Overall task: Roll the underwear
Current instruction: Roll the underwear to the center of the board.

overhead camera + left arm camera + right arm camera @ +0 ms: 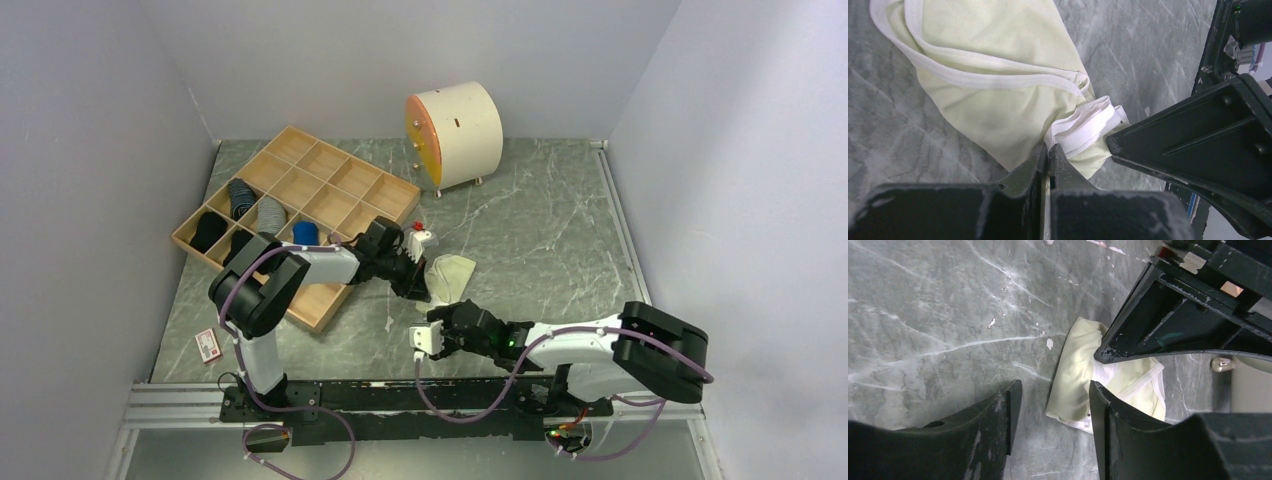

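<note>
The pale yellow underwear [452,272] with white trim lies bunched on the marble table, partly folded over. My left gripper [1049,150] is shut on its white waistband edge [1083,131] at the near corner of the cloth. In the top view the left gripper [425,288] sits at the cloth's left side. My right gripper [1053,390] is open with the underwear's folded edge between its fingers, not yet gripped. From above, the right gripper [420,340] is in front of the cloth. One right finger [1198,130] shows beside the waistband.
A wooden compartment tray [355,160] at the left holds dark, grey and blue rolled items. A white drum-shaped cabinet [455,135] with an orange face stands at the back. A small red card [208,344] lies near the left front. Grey walls enclose the table.
</note>
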You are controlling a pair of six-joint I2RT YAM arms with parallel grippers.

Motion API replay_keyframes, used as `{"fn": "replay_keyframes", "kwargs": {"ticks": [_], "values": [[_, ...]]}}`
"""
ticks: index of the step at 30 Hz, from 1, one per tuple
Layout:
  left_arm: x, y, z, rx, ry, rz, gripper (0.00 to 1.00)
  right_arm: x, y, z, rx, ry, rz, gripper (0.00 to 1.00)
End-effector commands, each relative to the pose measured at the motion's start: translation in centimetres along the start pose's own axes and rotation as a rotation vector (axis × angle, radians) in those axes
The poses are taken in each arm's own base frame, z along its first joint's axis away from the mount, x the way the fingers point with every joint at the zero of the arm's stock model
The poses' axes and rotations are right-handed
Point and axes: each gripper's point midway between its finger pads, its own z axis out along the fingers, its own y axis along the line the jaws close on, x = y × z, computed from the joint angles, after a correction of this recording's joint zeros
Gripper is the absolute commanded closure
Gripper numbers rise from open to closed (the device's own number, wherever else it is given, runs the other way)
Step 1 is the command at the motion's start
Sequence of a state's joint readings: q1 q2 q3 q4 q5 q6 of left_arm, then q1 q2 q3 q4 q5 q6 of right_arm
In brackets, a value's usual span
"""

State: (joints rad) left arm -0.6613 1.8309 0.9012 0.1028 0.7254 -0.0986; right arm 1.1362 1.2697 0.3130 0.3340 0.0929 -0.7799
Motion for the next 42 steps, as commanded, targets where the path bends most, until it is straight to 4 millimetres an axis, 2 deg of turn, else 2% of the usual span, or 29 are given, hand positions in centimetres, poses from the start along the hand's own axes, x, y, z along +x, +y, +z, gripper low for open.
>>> {"fn": "replay_keyframes", "kwargs": {"ticks": [1,3,8,9,11,13,17,19,21,24,25,28,31,34,38,42], "values": [[0.7,0.2,0.2,-0.001,0.037,-0.029,0.95,0.1,-1.5,0.4,0.087,0.005,-0.042,0.45],[0.7,0.2,0.2,0.001,0.038,-0.030,0.95,0.4,-1.6,0.6,0.093,0.023,-0.059,0.45],[0.7,0.1,0.2,0.003,0.042,-0.029,0.95,1.7,-1.3,0.9,0.094,0.086,-0.065,0.53],[0.7,0.1,0.2,0.005,0.043,-0.031,0.95,1.6,-1.3,0.9,0.099,0.080,-0.064,0.58],[0.7,0.3,0.2,0.002,0.045,-0.036,0.95,1.5,-1.5,1.0,0.111,0.073,-0.054,0.76],[0.6,0.4,0.2,-0.010,0.041,-0.046,0.95,1.7,-1.7,1.1,0.126,0.085,-0.039,0.84],[-0.5,0.3,-0.5,0.023,-0.023,-0.096,0.75,0.9,-2.1,1.0,0.126,0.061,0.001,0.99],[-1.6,0.5,-1.4,0.028,-0.075,-0.129,0.63,-0.3,-2.1,1.0,0.112,-0.005,0.038,1.00],[-3.0,0.6,-2.5,0.030,-0.136,-0.153,0.58,-0.8,-1.7,1.2,0.080,-0.039,0.082,1.00],[-4.8,1.0,-4.4,0.000,-0.211,-0.181,0.33,-1.1,-1.8,1.4,0.066,-0.030,0.116,1.00],[-5.2,1.2,-5.1,-0.018,-0.228,-0.190,0.31,-1.4,-1.8,1.4,0.061,-0.039,0.125,1.00],[-5.9,2.0,-6.9,-0.100,-0.274,-0.212,0.29,-2.2,-1.9,1.6,0.050,-0.064,0.142,1.00],[-6.0,2.7,-8.9,-0.191,-0.339,-0.238,0.27,-2.1,-2.1,2.2,0.051,-0.036,0.159,1.00],[-5.2,2.8,-10.2,-0.255,-0.373,-0.249,0.28,-2.3,-2.6,2.6,0.070,-0.035,0.177,1.00],[-4.6,2.4,-11.5,-0.296,-0.433,-0.243,0.28,-3.8,-2.9,3.0,0.066,-0.091,0.198,1.00],[-3.6,1.8,-12.6,-0.326,-0.478,-0.242,0.32,-4.7,-1.7,3.7,0.032,-0.142,0.222,1.00]]}}
